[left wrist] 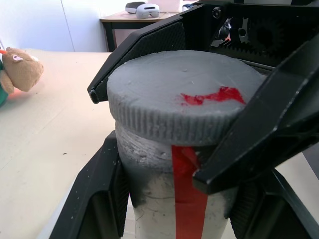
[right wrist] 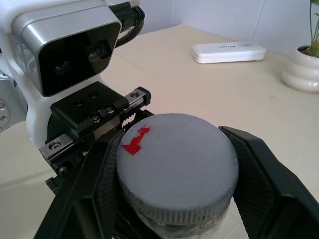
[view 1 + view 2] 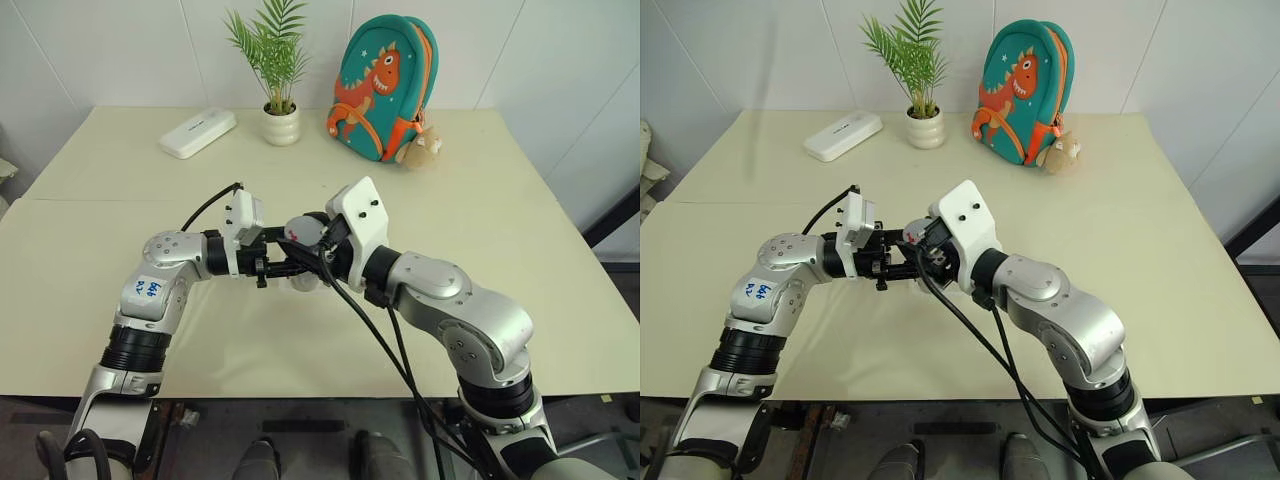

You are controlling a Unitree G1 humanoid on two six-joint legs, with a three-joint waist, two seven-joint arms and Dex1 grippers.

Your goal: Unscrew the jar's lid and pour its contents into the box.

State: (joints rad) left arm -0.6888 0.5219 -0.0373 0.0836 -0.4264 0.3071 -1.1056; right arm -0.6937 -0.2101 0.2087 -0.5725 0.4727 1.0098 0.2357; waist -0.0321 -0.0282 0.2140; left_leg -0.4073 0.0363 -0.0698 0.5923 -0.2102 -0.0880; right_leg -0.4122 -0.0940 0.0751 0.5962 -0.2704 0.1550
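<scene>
While the left gripper point(image 1: 174, 199) is pinching the jar point(image 1: 164, 204) and the right gripper point(image 2: 174, 189) is clamping its grey lid point(image 2: 177, 167), unscrewing is starting, calling for a twist.

The robot has 2 shiny silver arms. Each wrist has a white camera block, black cables and 2 black fingers point(image 1: 279, 124).
</scene>
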